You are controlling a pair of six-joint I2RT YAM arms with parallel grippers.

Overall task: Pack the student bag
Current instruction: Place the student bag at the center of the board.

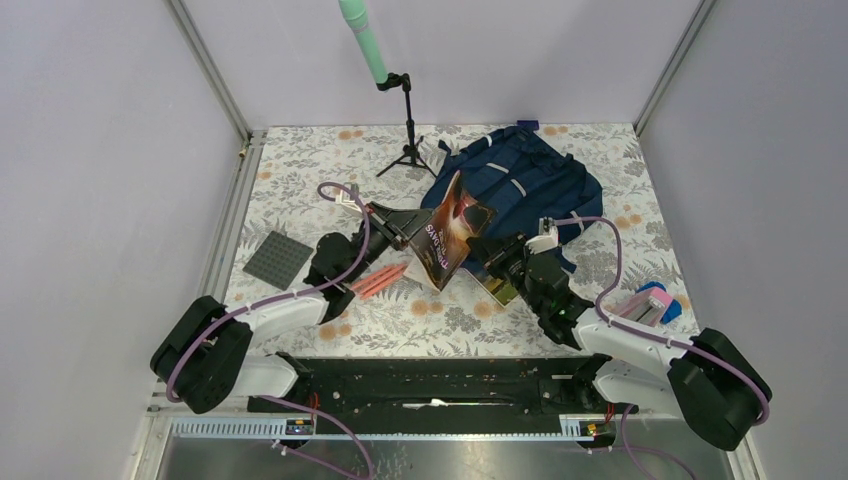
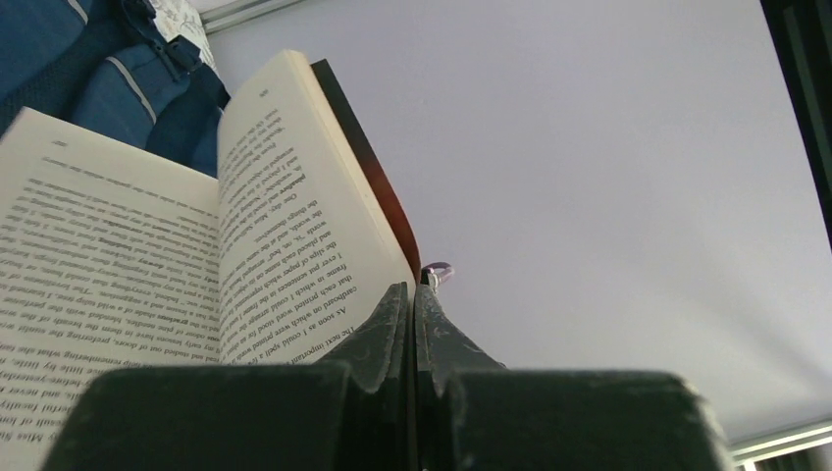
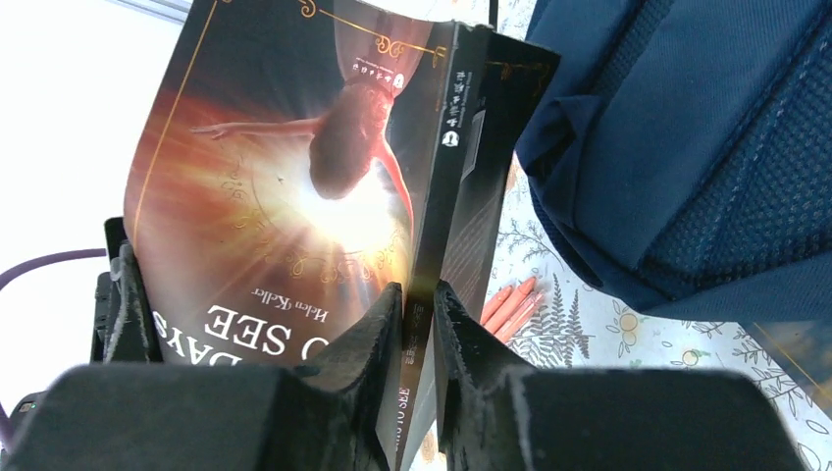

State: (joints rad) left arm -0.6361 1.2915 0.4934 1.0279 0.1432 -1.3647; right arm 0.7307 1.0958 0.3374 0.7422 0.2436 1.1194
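Tripod at back, student bag to its right, book before the bag, pencils and plate further left

Backpack: navy blue, grey-white strips. Book: cover black with orange-red glow and gold border; pages cream, black print. Tablecloth: white, grey leaf pattern, orange blossoms. Pencils: orange-red. Studded plate: dark grey.
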